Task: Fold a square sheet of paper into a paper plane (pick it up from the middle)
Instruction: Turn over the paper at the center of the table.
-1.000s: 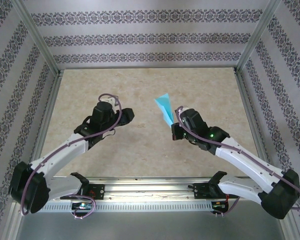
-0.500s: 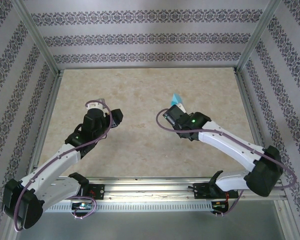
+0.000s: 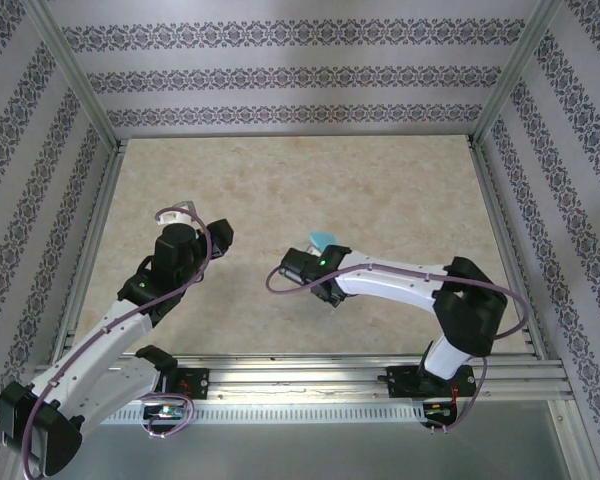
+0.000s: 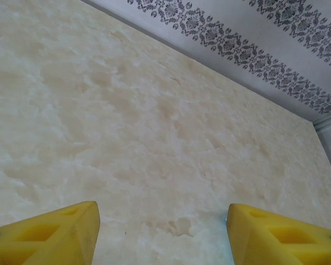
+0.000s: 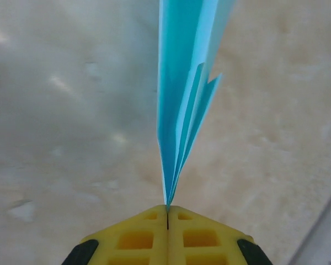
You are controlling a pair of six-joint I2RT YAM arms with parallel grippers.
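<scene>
One paper plane (image 5: 182, 94), turquoise layers fanning forward, pinched at its crease by the right gripper (image 5: 167, 211), jaws shut tight on it, likely to keep the folds pressed. Carried over the marbled table (image 4: 154, 110). Left gripper (image 4: 161, 218) well apart, jaws wide and empty, probably standing clear.

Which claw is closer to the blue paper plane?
Right. The right claw is shut on the paper plane, pinching its folded edge. The left claw hangs open over the table, off to the plane's left, not touching it.

Folded turquoise paper plane (image 5: 183, 99), pinched edgewise
</scene>
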